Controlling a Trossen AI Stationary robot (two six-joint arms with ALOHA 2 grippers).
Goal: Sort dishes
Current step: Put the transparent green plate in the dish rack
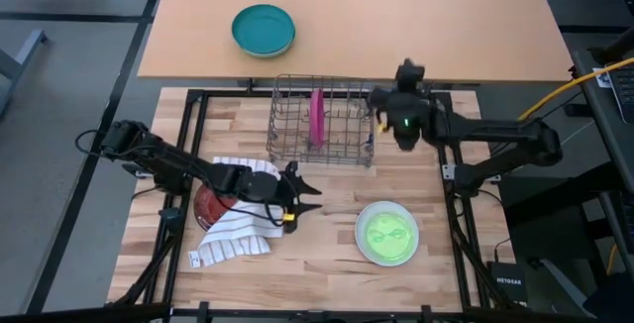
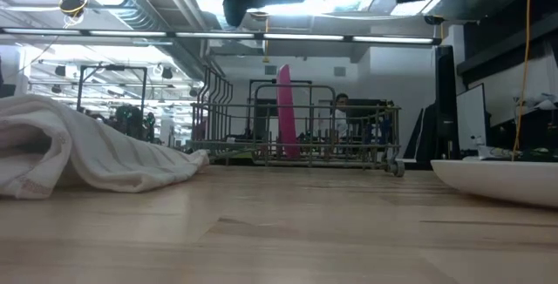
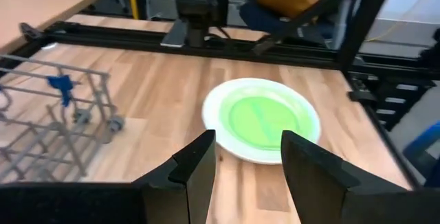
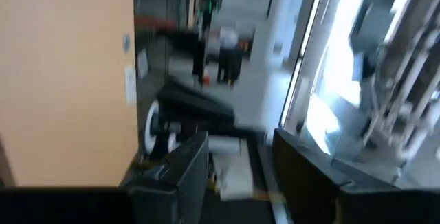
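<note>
1. Plates: the pink plate [image 1: 316, 115] stands on edge in a slot of the wire rack [image 1: 349, 151] at the back of the bench [image 1: 327, 264], so it looks already sorted.
2. The green plate [image 1: 387, 232] lies flat and face up toward the front right of the bench, with nothing on it and open wood around it; it reads as the next one to pick.
3. The red plate [image 1: 208, 204] is near the left edge, mostly hidden under the striped cloth [image 1: 233, 234] and the left arm, so how it lies I cannot tell.
4. The left gripper [image 1: 309, 197] hovers mid-bench, just right of the cloth, its fingers [image 3: 196, 172] partly open and holding nothing. In its wrist view the green plate sits straight ahead between them.
5. The right gripper [image 1: 379, 115] is raised by the rack's right end, fingers [image 4: 175, 165] apart and empty; it points off the bench, probably on its way to the green plate.
6. A teal bowl [image 1: 264, 30] rests on the tan table beyond the bench, well apart from the plates.
</note>
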